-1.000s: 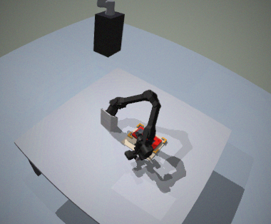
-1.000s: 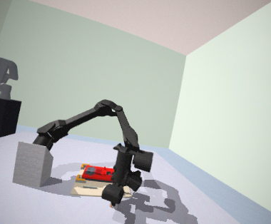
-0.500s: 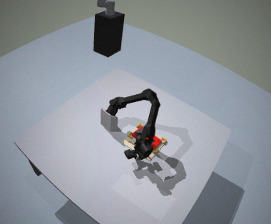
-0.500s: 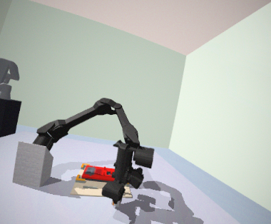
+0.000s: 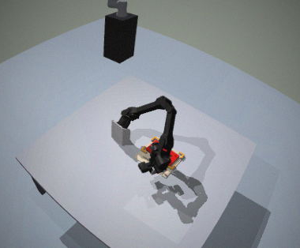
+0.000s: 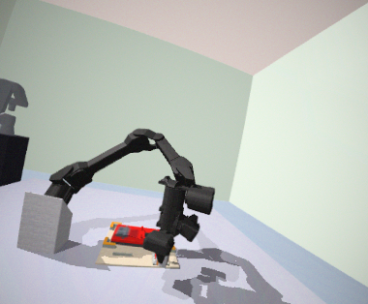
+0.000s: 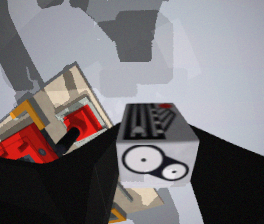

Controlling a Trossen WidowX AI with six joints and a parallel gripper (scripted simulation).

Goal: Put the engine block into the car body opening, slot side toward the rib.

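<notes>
The engine block (image 7: 158, 162), a silver-grey box with dark slots and a red dot on top and two white pulleys on its side, sits between the fingers of my gripper (image 7: 151, 128) (image 6: 162, 258), which is shut on it. The block is beside or over the edge of the cream board (image 7: 75, 77) (image 6: 106, 261); whether it touches anything below is unclear. The red car body (image 7: 20, 147) (image 6: 134, 235) (image 5: 175, 159) lies on the board, to the left of the block in the wrist view. My arm and fingers hide part of it, and its opening is not clearly seen.
Orange corner brackets (image 7: 30, 114) (image 5: 144, 149) stand around the car body. A separate red piece (image 7: 85, 125) sits in a pale grey holder on the board, near my left finger in the wrist view. A grey block (image 5: 120, 133) (image 6: 40, 223) stands at the arm's base.
</notes>
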